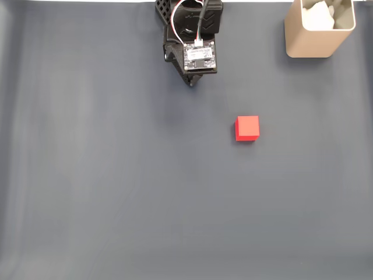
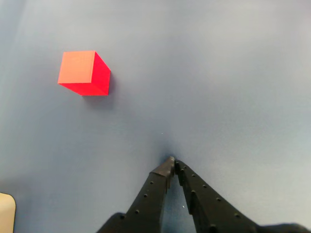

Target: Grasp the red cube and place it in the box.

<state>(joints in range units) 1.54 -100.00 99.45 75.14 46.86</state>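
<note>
The red cube lies alone on the dark grey mat, right of centre in the fixed view; in the wrist view the red cube is at the upper left. The beige box stands upright in the fixed view's top right corner, and a sliver of the box shows at the wrist view's lower left edge. My black gripper is shut with its tips together and nothing between them, well short of the cube. In the fixed view the gripper points down under the arm at top centre.
The arm's wrist and a white circuit board sit at the top centre of the mat. The grey mat stretches bare across the left and lower parts of the fixed view.
</note>
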